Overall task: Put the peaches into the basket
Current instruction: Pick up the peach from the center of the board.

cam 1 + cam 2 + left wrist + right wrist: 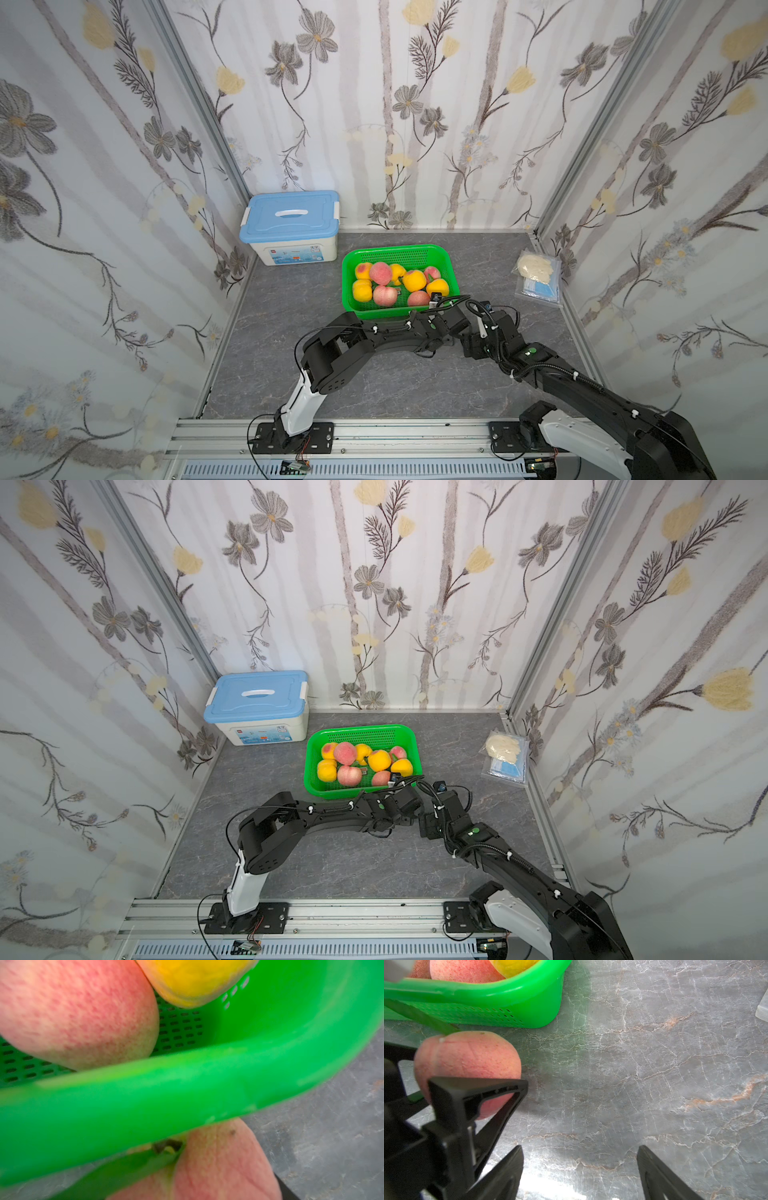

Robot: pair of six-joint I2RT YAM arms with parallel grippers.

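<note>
Flowered wallpaper point(374, 104) closes round a grey marbled table point(374, 374). Both top views show the green basket point(399, 250) with nine peaches point(380, 273) in it, but the two black wrists crowd over its near right corner and hide both sets of jaws.

The right wrist view fills that gap. The left jaws grip a tenth, pink fruit. This held peach point(467, 1053) has one black finger point(477, 1088) across its side and sits outside the basket, just short of its wall. Whether it touches the table I cannot tell.

In the left wrist view the basket rim point(145, 1101) runs across just ahead of the left jaws, with a pink and a yellow fruit inside beyond it.

The right jaws stand open and empty over bare table, with the held peach just beside them. The left arm point(386, 336) lies low, elbow bent, forearm stretched toward the basket corner. The right arm point(582, 382) reaches in beside it, the two wrists close together.
</note>
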